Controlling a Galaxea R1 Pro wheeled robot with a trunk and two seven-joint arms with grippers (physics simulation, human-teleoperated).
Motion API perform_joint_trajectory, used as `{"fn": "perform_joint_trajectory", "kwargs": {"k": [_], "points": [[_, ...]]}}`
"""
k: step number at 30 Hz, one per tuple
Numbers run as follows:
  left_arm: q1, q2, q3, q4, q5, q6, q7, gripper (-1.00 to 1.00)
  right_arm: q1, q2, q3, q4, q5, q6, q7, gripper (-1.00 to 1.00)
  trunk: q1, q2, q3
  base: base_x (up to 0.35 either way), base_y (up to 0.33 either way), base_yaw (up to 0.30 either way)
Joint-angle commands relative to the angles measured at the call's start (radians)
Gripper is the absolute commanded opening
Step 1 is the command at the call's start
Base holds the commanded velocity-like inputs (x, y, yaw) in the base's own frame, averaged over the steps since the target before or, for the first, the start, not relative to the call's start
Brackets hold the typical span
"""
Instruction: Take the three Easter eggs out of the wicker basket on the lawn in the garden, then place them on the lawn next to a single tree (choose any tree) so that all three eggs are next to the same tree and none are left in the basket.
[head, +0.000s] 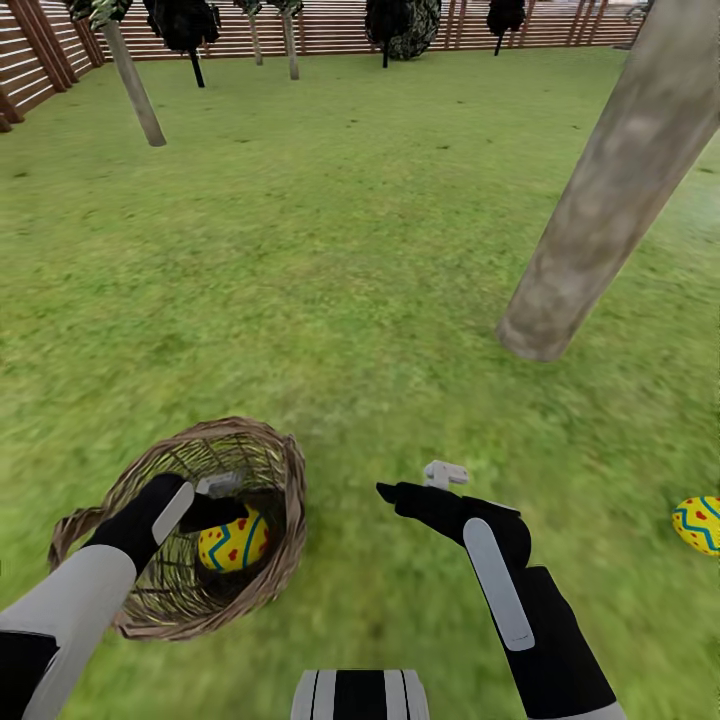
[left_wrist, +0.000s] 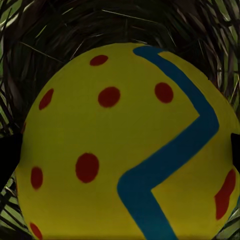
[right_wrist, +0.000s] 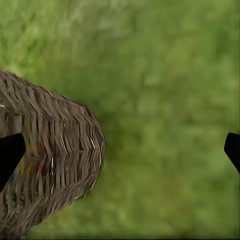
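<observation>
The wicker basket (head: 285, 470) stands upright on the lawn (head: 330, 250) at lower left. One yellow Easter egg (head: 233, 540) with a blue zigzag and red dots sits inside it. My left gripper (head: 228, 515) reaches into the basket, open, its fingertips (left_wrist: 6, 160) on either side of the egg (left_wrist: 120, 145). A second egg (head: 700, 523) rests on the grass at the right edge, some way from the base of the thick tree trunk (head: 610, 200). My right gripper (head: 415, 485) hovers open over the grass beside the basket (right_wrist: 50, 160). The third egg is out of view.
A brown slat fence (head: 340, 25) runs along the back and left. A thinner leaning trunk (head: 135, 85) and several dark narrow trees (head: 400, 25) stand before it. Open grass stretches between the basket and the thick trunk. My base (head: 360, 695) shows at the bottom.
</observation>
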Motion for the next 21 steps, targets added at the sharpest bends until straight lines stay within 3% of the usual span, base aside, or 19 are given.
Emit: {"fn": "perform_joint_trajectory", "kwargs": {"k": [1, 14, 21], "points": [[0.0, 0.001, -0.006, -0.001, 0.003, 0.003, 0.0, -1.0, -0.001, 0.0, 0.0, -0.001, -0.011, 0.003, -0.01, 1.0, 0.0, 0.0, -0.001, -0.143, 0.0, 0.0], [0.0, 0.002, -0.006, -0.002, 0.003, 0.003, 0.0, -1.0, -0.001, 0.0, 0.0, -0.001, -0.011, 0.003, -0.01, 1.0, 0.0, 0.0, -0.001, -0.13, 0.0, 0.0], [0.0, 0.002, -0.006, -0.003, 0.002, 0.005, -0.002, -1.0, -0.001, 0.0, 0.0, -0.001, -0.011, 0.003, -0.01, 1.0, -0.003, 0.001, 0.026, -0.018, 0.0, 0.0]]}}
